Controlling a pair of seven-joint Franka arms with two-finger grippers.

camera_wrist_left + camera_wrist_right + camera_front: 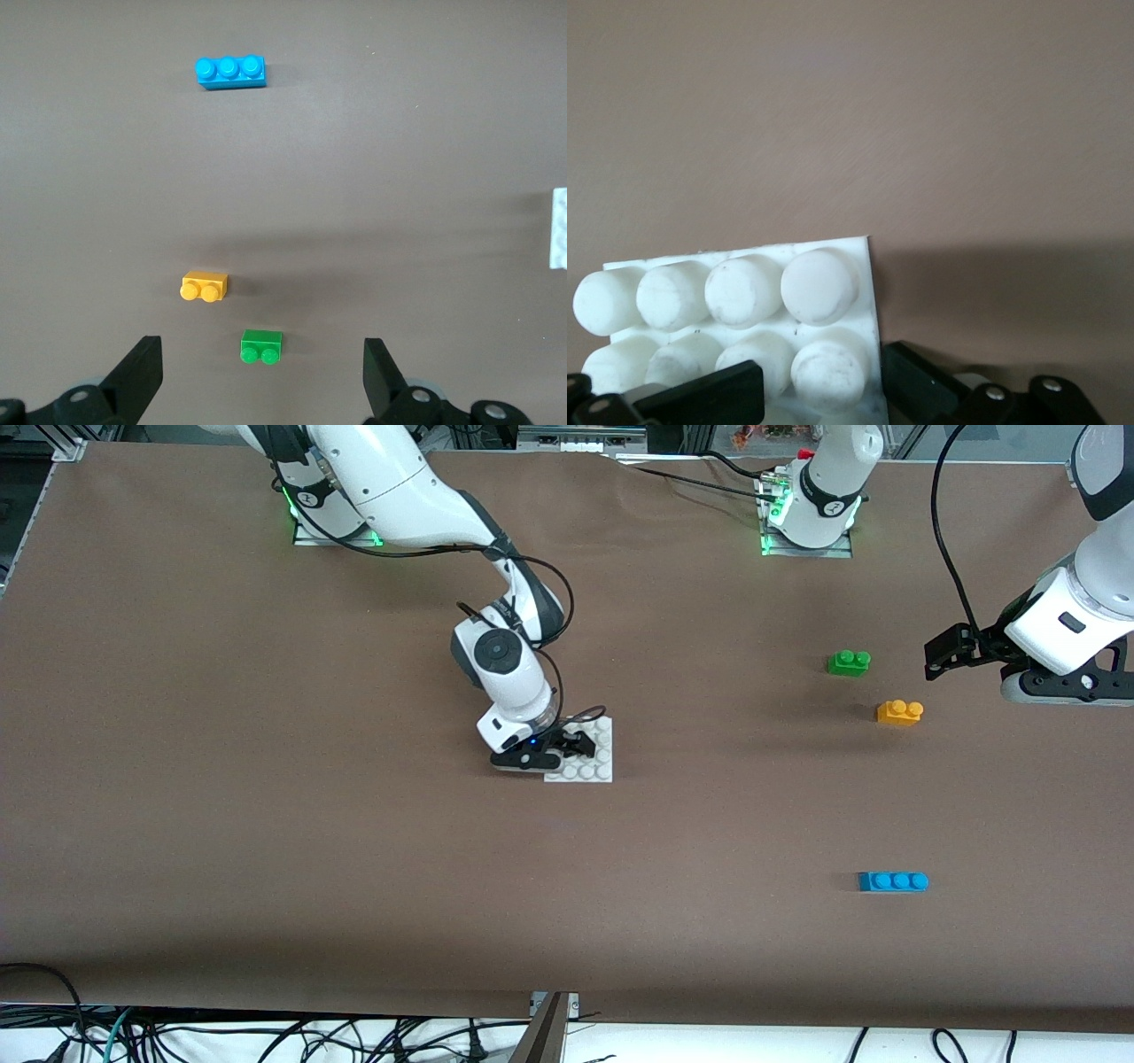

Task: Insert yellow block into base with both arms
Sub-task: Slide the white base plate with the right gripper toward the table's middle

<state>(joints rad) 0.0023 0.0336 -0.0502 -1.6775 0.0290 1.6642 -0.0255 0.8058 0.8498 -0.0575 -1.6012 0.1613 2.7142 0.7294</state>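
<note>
Orange-yellow block (pixel 899 713) lies untouched; left fingers (pixel 142 372) wide, right fingers (pixel 713 394) clamp base (pixel 594 762).

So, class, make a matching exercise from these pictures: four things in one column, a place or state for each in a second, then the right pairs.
1. yellow block
2. blue brick
3. right gripper
4. left gripper

A. nearest the front camera
B. shut on the white base
C. open, up over the table by the bricks
D. just nearer the camera than the green brick

Pairs: 1-D, 2-A, 3-B, 4-C
</note>
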